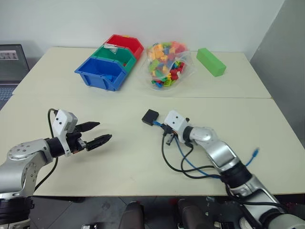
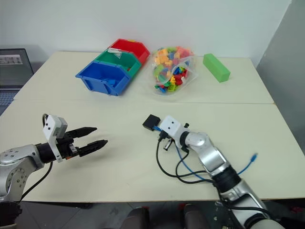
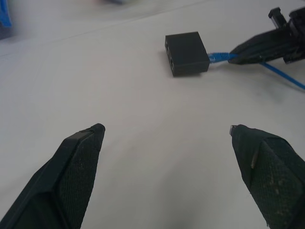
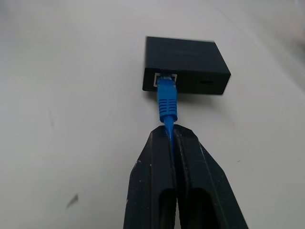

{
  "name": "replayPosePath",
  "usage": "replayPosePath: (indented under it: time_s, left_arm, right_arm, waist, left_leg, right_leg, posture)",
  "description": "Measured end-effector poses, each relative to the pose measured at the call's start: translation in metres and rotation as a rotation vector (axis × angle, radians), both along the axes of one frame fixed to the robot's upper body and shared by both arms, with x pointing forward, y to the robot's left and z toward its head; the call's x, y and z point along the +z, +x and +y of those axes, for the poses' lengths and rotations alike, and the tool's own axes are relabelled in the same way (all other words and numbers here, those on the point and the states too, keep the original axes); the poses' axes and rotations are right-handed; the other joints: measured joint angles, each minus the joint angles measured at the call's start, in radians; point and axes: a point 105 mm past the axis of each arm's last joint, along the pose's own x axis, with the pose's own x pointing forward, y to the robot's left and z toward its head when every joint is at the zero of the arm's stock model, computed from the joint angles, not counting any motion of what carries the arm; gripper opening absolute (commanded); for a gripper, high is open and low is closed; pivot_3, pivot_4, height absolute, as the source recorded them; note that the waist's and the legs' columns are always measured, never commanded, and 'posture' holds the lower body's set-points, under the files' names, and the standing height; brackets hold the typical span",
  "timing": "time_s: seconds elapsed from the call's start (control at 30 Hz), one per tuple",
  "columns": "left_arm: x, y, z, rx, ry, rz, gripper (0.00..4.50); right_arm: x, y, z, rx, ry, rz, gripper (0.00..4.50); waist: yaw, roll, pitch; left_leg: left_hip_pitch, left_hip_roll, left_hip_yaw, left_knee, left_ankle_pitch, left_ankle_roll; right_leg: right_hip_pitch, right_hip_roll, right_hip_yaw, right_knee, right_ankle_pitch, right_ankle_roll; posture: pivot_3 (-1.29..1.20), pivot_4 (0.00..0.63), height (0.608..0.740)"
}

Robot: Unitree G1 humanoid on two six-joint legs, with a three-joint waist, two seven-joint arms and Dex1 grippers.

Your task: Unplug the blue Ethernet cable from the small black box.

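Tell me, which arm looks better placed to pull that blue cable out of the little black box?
The right. Its gripper is shut on the blue cable just behind the plug, still seated in the black box. The left gripper is open, well off to the side.

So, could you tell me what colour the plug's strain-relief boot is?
Bright blue, like the blue Ethernet cable itself; the right wrist view shows it best.

Left gripper (image 1: 96,134) agape, right gripper (image 4: 170,135) clamped.

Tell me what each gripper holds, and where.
Right gripper pinches the blue Ethernet cable just behind its plug, still in the small black box. Left gripper holds nothing.
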Motion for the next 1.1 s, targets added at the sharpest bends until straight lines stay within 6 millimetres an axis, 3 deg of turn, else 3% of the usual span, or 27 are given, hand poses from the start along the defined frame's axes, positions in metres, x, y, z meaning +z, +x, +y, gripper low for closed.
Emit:
replayPosePath:
  time_s: [0.33,0.6,0.83,0.97,1.1]
  left_arm:
    - [0.027,0.004,-0.033,-0.155,-0.273,0.148,4.5]
    - [0.019,-0.001,-0.054,-0.244,-0.351,0.244,4.5]
    - [0.022,-0.002,-0.061,-0.274,-0.393,0.248,4.5]
    - [0.026,-0.002,-0.063,-0.289,-0.405,0.244,3.82]
    - [0.027,-0.003,-0.064,-0.297,-0.415,0.245,2.81]
  right_arm:
    - [0.035,-0.034,0.01,0.373,-0.048,-0.387,0.02]
    - [0.049,-0.041,0.011,0.45,-0.008,-0.486,0.02]
    - [0.057,-0.042,0.01,0.457,0.022,-0.512,0.02]
    - [0.057,-0.044,0.011,0.467,0.024,-0.515,0.0]
    - [0.057,-0.044,0.011,0.471,0.022,-0.516,0.0]
  waist:
    - [-0.011,0.0,0.0]
    - [-0.01,0.0,0.0]
    - [-0.008,0.0,0.0]
    - [-0.008,0.0,0.0]
    - [-0.008,0.0,0.0]
  left_leg:
    - [0.001,0.0,0.001,0.001,0.0,0.0]
    - [0.001,0.0,0.0,0.001,0.0,0.0]
    - [0.001,-0.001,0.0,0.001,0.0,0.0]
    - [0.002,-0.001,0.0,0.001,0.0,0.0]
    - [0.002,-0.001,0.0,0.001,0.0,0.0]
  right_leg:
    - [0.001,0.0,0.0,0.001,0.001,-0.001]
    - [0.001,0.0,0.001,0.002,0.003,-0.005]
    - [0.001,0.0,0.001,0.004,0.003,-0.005]
    - [0.001,0.0,0.002,0.005,0.003,-0.005]
    - [0.001,0.0,0.002,0.005,0.003,-0.005]
  posture:
    - [0.0,0.15,0.74]
    - [0.0,0.15,0.74]
    - [0.0,0.15,0.74]
    - [0.0,0.15,0.74]
    - [0.0,0.15,0.74]
